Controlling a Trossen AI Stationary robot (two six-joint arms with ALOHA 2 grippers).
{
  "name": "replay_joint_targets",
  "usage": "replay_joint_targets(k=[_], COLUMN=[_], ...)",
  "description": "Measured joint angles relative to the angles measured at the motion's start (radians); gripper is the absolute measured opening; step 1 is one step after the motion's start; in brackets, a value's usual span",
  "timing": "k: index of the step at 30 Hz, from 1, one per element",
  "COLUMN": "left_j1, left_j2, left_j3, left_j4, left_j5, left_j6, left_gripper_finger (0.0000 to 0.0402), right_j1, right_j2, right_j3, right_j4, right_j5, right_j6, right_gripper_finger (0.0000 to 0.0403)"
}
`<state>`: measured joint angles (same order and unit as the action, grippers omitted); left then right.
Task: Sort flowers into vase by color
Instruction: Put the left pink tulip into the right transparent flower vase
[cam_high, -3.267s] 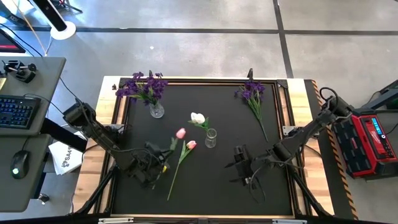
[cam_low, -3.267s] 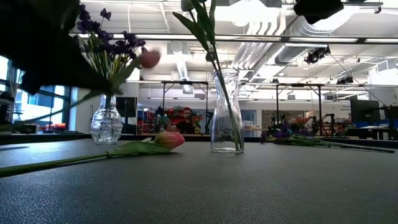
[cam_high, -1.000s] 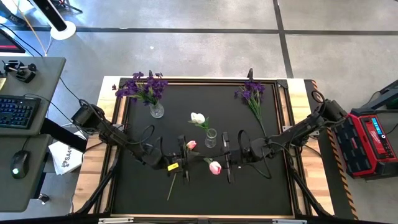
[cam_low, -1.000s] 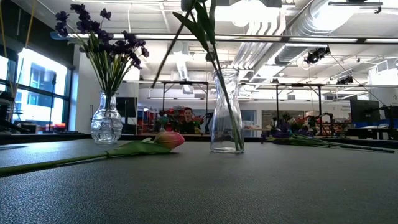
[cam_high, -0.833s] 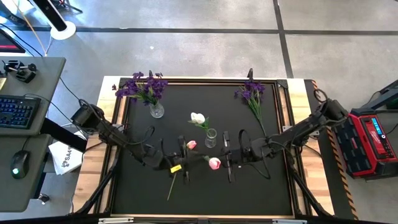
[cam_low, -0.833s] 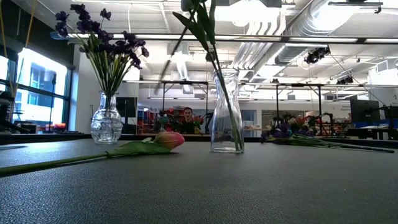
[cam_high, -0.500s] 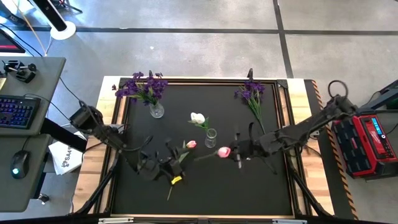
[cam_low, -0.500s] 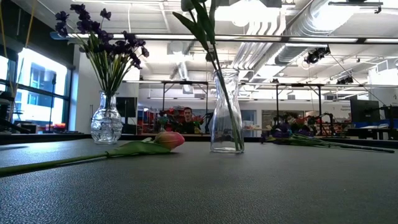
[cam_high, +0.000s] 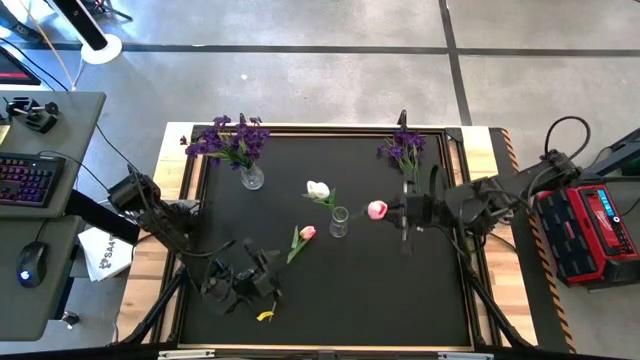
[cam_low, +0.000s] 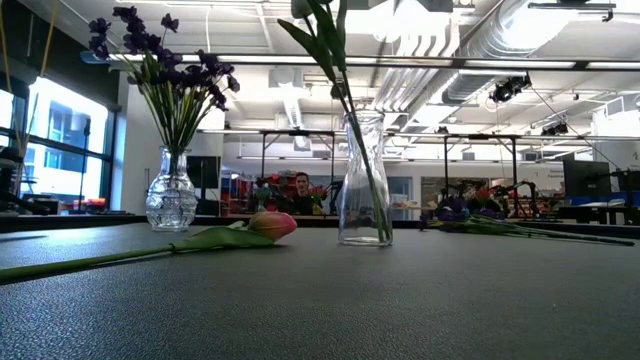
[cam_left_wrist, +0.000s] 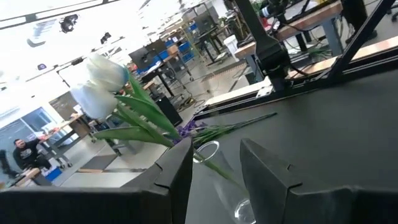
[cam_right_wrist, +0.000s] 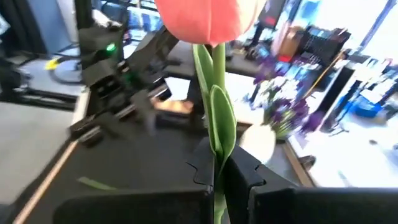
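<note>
A black table is seen from above. Right of centre, the right gripper (cam_high: 403, 211) is pinched shut on the green stem of a pink tulip (cam_high: 377, 209), its head held just right of a narrow glass vase (cam_high: 339, 222) at the centre. A white tulip (cam_high: 318, 189) is already standing in that vase. Another pink tulip (cam_high: 307, 232) is lying flat just left of it. At upper left, a round vase (cam_high: 251, 177) is filled with purple flowers (cam_high: 228, 139); more purple stems (cam_high: 408, 157) are lying at upper right. At lower left, the left gripper (cam_high: 262, 269) is parted and empty.

The tulip is judged light, with a thin, bendy, rather slippery stem and a soft head. A grip low on the stem, clear of leaves and head, is judged best.
</note>
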<state>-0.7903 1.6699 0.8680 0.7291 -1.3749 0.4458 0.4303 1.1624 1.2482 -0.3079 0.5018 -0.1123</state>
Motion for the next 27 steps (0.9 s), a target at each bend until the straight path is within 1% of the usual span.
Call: replay_joint_targets(k=[5, 7, 12, 16, 21, 27], left_j1=[-0.005, -0.005, -0.004, -0.004, -0.004, -0.004], left_j2=[0.000, 0.000, 0.000, 0.000, 0.000, 0.000], left_j3=[0.000, 0.000, 0.000, 0.000, 0.000, 0.000], left_j4=[0.000, 0.000, 0.000, 0.000, 0.001, 0.000], left_j5=[-0.020, -0.020, -0.021, -0.021, -0.021, -0.020], left_j6=[-0.008, -0.015, -0.018, -0.026, -0.026, -0.058], left_gripper_finger=[0.0122, 0.0122, 0.0122, 0.0122, 0.0122, 0.0122], right_j1=[-0.063, -0.093, -0.158, -0.193, -0.225, -0.272], right_j2=[0.043, 0.059, 0.111, 0.153, 0.200, 0.237], right_j3=[0.047, 0.047, 0.047, 0.047, 0.047, 0.047], right_j4=[-0.012, -0.018, -0.058, -0.060, -0.067, -0.084], right_j5=[-0.004, -0.032, -0.160, -0.224, -0.245, -0.249], right_j6=[-0.109, -0.121, -0.072, -0.042, -0.041, 0.028], right_gripper_finger=[0.0000, 0.0000, 0.0000, 0.0000, 0.0000, 0.0003])
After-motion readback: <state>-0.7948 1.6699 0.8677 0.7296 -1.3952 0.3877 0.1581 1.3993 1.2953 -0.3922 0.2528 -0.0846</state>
